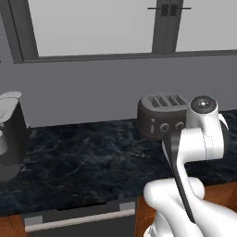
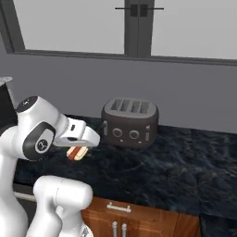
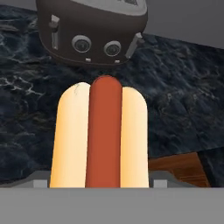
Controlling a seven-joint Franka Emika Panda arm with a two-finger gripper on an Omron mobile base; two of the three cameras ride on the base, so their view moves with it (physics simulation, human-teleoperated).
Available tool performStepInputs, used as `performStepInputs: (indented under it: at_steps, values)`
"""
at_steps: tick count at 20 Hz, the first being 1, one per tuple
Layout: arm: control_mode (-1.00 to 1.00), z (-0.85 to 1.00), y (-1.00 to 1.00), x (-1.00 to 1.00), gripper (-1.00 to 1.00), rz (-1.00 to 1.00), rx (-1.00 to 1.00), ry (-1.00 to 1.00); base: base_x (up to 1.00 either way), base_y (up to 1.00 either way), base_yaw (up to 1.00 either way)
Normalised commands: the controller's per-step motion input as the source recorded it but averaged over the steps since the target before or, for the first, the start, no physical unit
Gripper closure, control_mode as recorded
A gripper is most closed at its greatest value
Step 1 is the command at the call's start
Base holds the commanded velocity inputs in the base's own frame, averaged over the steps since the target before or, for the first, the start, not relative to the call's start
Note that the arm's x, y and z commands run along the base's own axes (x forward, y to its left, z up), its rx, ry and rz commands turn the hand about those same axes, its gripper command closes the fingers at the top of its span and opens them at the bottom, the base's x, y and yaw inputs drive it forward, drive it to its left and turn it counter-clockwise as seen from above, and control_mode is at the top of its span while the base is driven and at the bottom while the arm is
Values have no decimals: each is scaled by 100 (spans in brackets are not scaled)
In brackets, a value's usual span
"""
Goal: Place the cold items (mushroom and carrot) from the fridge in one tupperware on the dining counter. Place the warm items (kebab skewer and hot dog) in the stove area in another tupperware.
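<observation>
The hot dog, a red-orange sausage in a pale tan bun, is held lengthwise between the fingers of my gripper, which is shut on it. In the right base view the hot dog hangs under the white hand, a little above the black stone counter and to the left of the toaster. My gripper points down toward the counter there. In the left base view the arm's own elbow and forearm hide the hand.
A dark four-slot toaster stands at the back of the counter, just beyond the hot dog. A black coffee machine sits at the far left. Wooden cabinet fronts run below the counter edge.
</observation>
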Motion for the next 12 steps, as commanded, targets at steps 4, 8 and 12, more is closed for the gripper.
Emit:
performStepInputs:
  at_steps: [4, 8, 12]
  values:
    - [100, 0, 0, 0, 100, 0, 0, 0, -15, 39, 97]
    - [100, 0, 0, 0, 100, 0, 0, 0, -17, 40, 100]
    - [100, 0, 0, 0, 100, 0, 0, 0, -27, 40, 100]
